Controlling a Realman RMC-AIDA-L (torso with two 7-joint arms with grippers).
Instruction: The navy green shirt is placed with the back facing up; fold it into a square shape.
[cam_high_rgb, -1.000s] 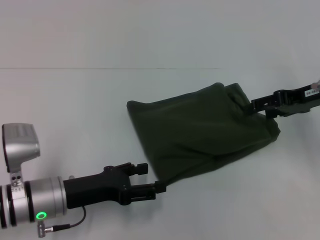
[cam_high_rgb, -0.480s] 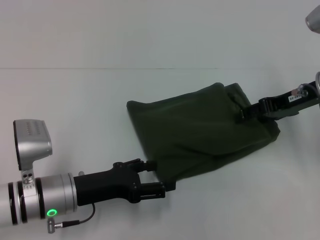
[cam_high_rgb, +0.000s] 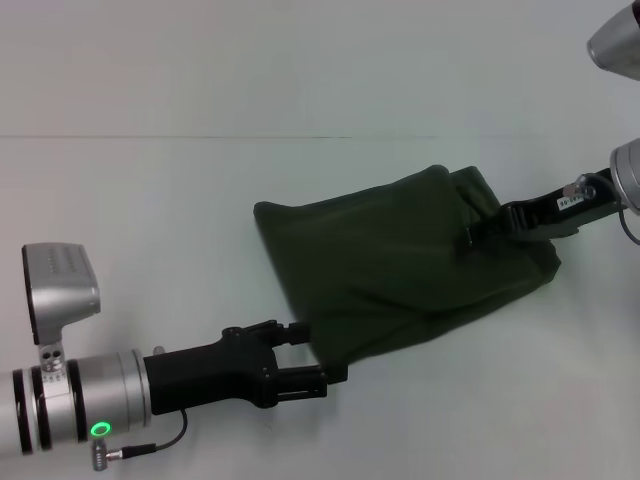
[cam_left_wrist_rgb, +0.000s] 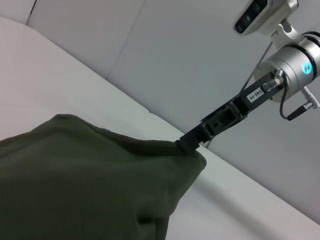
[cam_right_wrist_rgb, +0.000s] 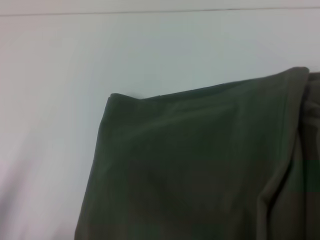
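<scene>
Since a second ago the left gripper (cam_high_rgb: 322, 352) has advanced right under the near hem; the right gripper (cam_high_rgb: 480, 232) pushed left. Navy green shirt (cam_high_rgb: 400, 265) lies partly folded mid-table (cam_high_rgb: 150, 200), the left jaws open at its edge, the right ones closing. Soft, limp, light cloth; best gripped at corners.

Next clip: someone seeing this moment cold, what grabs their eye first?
The navy green shirt, a dark bundle already folded over itself, lies on the pale table right of centre. Two black grippers meet it from opposite sides: the left gripper at its near left corner, the right gripper at its far right edge, reaching over the cloth. The left arm's green indicator ring glows at the lower left.
</scene>
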